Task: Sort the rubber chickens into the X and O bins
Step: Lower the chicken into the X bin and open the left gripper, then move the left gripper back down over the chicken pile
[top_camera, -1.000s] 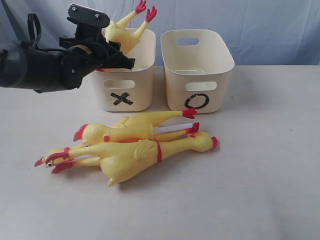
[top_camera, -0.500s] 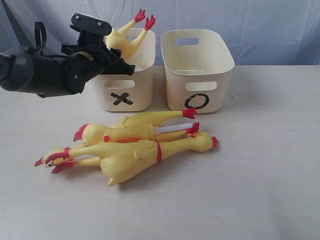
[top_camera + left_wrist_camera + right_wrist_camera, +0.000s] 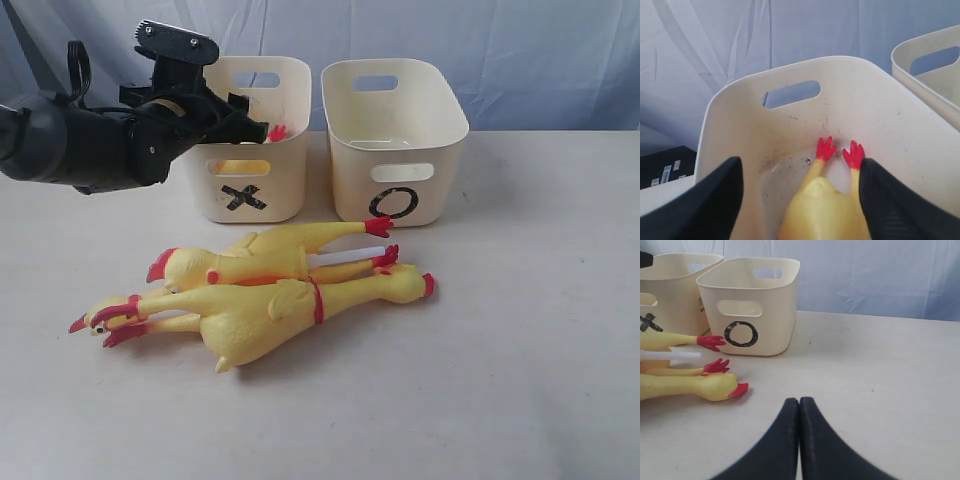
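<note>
Rubber chicken (image 3: 822, 210): lies inside the X bin (image 3: 290, 170), upper left of the exterior frame, red feet toward the far wall under the slot handle. Only its feet show over the rim from outside.

Left tool (image 3: 800, 162): poised over that bin, jaws spread wide on either side of the chicken's body. A clear gap shows on one side, so I judge there is no grip and the bird is let go.

Step in hand: the drop into X, at its release. Next move calls for lifting the left tool clear of the rim, then going to the heap of rubber chickens (image 3: 270, 300) at lower centre-left of the desk (image 3: 520, 350). They overlap one another, fat and slim together, so one must be singled out.

Containers: X bin holds the one chicken seen. O bin (image 3: 440, 150), just to its right, shows no chicken in the part visible.

Right tool (image 3: 799, 401): jaws pressed together, nothing held, well above bare desk.
</note>
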### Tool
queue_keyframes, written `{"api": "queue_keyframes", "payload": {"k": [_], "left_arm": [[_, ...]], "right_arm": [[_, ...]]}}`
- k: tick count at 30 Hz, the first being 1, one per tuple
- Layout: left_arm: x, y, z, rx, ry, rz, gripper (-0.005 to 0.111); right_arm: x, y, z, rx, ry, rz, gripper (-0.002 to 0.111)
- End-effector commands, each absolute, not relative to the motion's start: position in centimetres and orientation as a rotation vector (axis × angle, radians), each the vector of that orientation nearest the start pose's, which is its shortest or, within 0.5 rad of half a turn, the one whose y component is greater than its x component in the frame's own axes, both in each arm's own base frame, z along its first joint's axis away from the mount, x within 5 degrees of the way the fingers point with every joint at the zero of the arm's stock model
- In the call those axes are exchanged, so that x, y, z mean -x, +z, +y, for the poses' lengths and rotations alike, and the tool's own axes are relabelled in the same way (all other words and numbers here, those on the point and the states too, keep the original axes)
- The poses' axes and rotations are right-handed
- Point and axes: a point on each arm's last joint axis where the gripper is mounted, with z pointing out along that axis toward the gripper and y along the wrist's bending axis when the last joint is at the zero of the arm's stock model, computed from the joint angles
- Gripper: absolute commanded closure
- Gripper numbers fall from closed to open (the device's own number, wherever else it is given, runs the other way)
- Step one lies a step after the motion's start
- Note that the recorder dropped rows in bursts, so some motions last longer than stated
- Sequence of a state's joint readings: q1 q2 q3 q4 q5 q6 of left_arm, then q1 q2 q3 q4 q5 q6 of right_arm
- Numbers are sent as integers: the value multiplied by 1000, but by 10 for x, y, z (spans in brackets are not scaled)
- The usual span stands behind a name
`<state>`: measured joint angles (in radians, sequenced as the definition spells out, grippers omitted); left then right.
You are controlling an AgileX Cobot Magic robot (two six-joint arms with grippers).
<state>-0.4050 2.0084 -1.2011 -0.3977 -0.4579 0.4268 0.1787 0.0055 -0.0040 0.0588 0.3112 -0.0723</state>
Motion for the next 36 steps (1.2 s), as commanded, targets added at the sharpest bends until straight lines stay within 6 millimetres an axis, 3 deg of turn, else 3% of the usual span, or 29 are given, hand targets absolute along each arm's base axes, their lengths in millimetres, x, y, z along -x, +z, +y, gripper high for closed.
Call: {"api": "queue_keyframes", "payload": {"k": [1, 8, 17, 20, 25, 27, 31, 36], "left_arm": [[-414, 200, -158, -295, -74, 1796, 43], [-403, 240, -156, -319, -105, 1757, 44], [-364, 294, -153, -689, -41, 1796, 53], [-348, 308, -149, -749, -33, 1849, 64], [-321, 325, -138, -825, -30, 1964, 95], [-311, 327, -135, -839, -54, 2037, 106], [-294, 316, -132, -895, -115, 2224, 107], [-280, 291, -129, -1053, -129, 2330, 107]], "right_arm": [[-53, 186, 11, 190, 134, 1780, 108], [-53, 186, 11, 190, 134, 1780, 108], [-53, 186, 11, 190, 134, 1780, 108], [-53, 186, 11, 190, 134, 1780, 108], [-53, 186, 11, 190, 134, 1780, 108], [-53, 186, 11, 190, 134, 1780, 108], [-53, 186, 11, 190, 134, 1780, 108], [-53, 186, 11, 190, 134, 1780, 108]]}}
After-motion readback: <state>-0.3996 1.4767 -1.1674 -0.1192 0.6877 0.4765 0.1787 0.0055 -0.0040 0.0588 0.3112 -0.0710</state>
